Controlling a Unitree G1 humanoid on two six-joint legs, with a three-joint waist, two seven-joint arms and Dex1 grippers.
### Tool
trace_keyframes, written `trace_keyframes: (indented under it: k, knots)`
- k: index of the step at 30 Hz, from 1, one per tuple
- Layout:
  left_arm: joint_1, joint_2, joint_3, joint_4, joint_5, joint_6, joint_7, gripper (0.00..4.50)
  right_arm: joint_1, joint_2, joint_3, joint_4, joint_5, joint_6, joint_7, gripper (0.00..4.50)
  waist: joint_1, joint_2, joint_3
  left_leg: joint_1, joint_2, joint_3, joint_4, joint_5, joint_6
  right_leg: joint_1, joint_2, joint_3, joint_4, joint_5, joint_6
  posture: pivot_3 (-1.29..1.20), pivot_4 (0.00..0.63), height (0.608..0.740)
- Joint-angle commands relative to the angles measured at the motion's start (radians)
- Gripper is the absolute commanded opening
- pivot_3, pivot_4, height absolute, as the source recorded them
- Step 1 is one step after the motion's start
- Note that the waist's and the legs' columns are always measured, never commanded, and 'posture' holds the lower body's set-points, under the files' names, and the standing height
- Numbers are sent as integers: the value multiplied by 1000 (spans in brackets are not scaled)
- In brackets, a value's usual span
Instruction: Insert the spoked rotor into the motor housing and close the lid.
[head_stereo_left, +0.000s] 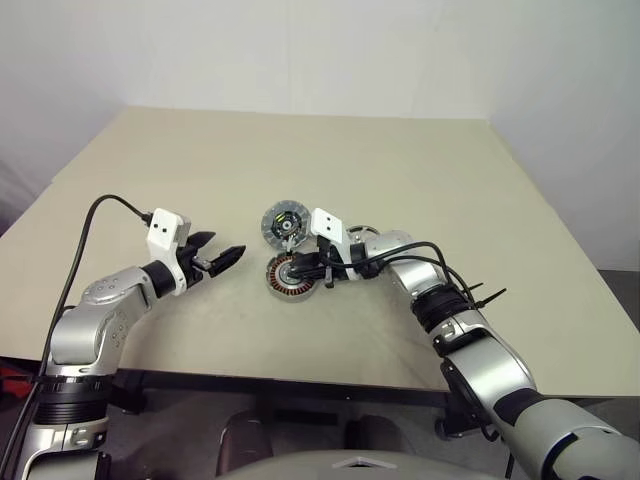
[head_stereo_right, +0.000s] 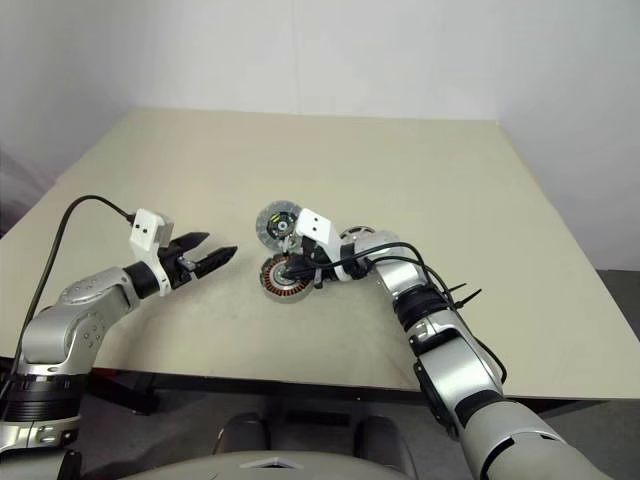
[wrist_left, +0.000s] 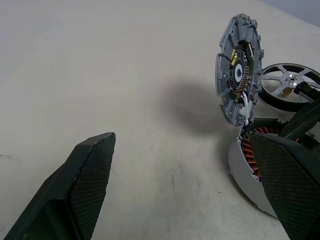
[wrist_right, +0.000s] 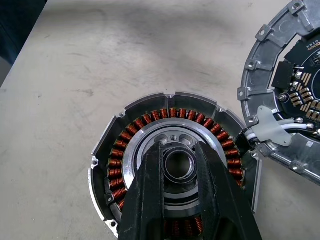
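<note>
Copper-brown windings are seen ringing the metallic centre of the motor housing, which lies flat on the beige counter near its front middle. The right end effector is placed directly over the housing's middle, its two black fingers set narrowly apart on either side of the raised central hub; whether the hub is actually clamped cannot be told. The lid is propped up on edge just beside the housing, on the far side of it, tilted with its dark inner face and small yellow-green marks turned toward the housing, and a short white cable is seen running between the two at the point where their rims meet. The spoked rotor is laid flat on the counter just behind the right wrist, close to the lid and the housing but apart from both. The left end effector is held above the counter to the left of the housing, well clear of it, with its fingers spread wide and nothing between them.
</note>
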Motion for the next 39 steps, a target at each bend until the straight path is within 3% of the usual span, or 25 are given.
trace_keyframes:
  k: [1,2,9,23,26,33,39]
  knots:
    - [-14,13,22,-23,0,-18,1,4500,-17,7,-5,-23,9,20,16,592,0,0,0,0,0,0,0,0,0,0,0,0,0,0,0,0,0,740]
    - [-14,13,22,-23,0,-18,1,4500,-17,6,-4,-25,10,24,19,592,0,0,0,0,0,0,0,0,0,0,0,0,0,0,0,0,0,740]
    - [-12,13,24,-24,-1,-17,1,4500,-10,14,-11,-46,0,8,-20,2993,0,0,0,0,0,0,0,0,0,0,0,0,0,0,0,0,0,740]
    - [-9,11,21,-25,2,-19,4,4500,-17,10,-38,-108,40,60,-10,2993,0,0,0,0,0,0,0,0,0,0,0,0,0,0,0,0,0,740]
    - [-7,10,19,-25,3,-20,4,4500,-17,2,-44,-140,53,88,-3,2357,0,0,0,0,0,0,0,0,0,0,0,0,0,0,0,0,0,740]
    - [-10,7,15,-21,6,-23,7,4500,4,-30,-16,-176,47,89,28,37,0,0,0,0,0,0,0,0,0,0,0,0,0,0,0,0,0,740]
    - [-6,7,16,-23,7,-25,9,4500,19,-41,3,-183,38,93,45,37,0,0,0,0,0,0,0,0,0,0,0,0,0,0,0,0,0,740]
